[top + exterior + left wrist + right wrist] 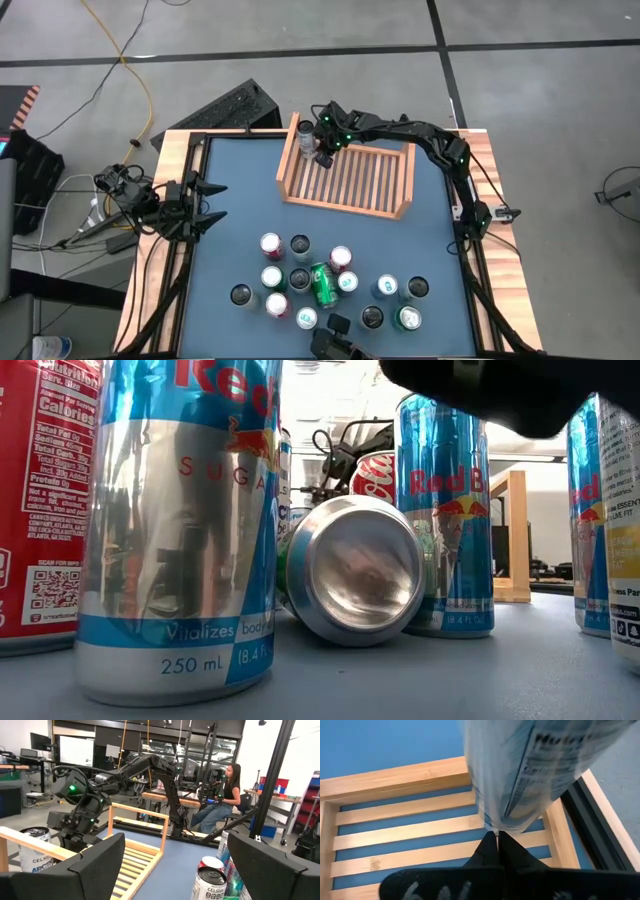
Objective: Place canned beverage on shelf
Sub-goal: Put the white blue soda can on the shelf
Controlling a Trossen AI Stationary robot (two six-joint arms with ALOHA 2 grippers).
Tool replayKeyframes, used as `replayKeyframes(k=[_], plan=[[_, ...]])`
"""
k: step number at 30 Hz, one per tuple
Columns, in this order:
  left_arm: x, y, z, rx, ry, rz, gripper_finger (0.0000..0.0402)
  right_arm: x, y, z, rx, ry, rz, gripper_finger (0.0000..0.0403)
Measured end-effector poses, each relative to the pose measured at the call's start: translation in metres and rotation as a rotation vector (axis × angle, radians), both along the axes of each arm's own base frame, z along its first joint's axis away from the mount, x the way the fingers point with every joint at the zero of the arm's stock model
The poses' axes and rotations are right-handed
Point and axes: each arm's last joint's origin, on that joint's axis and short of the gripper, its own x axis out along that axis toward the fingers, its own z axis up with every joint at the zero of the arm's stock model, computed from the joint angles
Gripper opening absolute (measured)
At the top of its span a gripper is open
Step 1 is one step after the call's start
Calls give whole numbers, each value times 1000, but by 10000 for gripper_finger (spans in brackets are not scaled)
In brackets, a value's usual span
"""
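Observation:
The shelf (pixel 345 178) is a light wooden slatted tray on the far middle of the blue table; it also shows in the left wrist view (pixel 135 855) and the right wrist view (pixel 400 830). A white-and-blue can (pixel 305 135) stands upright on its base in the shelf's far left corner, and also shows in the left wrist view (pixel 34 851) and the right wrist view (pixel 535 765). My right gripper (pixel 322 152) is shut, right beside that can over the slats. My left gripper (pixel 207 200) is open and empty at the table's left edge. My right gripper (pixel 496 840) has its shut fingertips right at the can's lower wall (pixel 492 822), coming from the side of the shelf's inside. I cannot tell whether they touch the can. The can stands on the shelf's slats.
Several cans (pixel 300 248) stand in a cluster on the table's near half, and a green one (pixel 324 285) lies on its side among them. They fill the low view (pixel 180 520). A person (pixel 222 795) sits in the room behind the table.

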Motion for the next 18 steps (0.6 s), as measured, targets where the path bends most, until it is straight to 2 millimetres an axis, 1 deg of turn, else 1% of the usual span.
replayKeyframes(k=[12,18], plan=[[0,0,0,10,2,3,341,1,-1,1,-5,-22,4,4],[0,0,0,10,2,3,341,0,1,-7,16,-29,-9,4]])
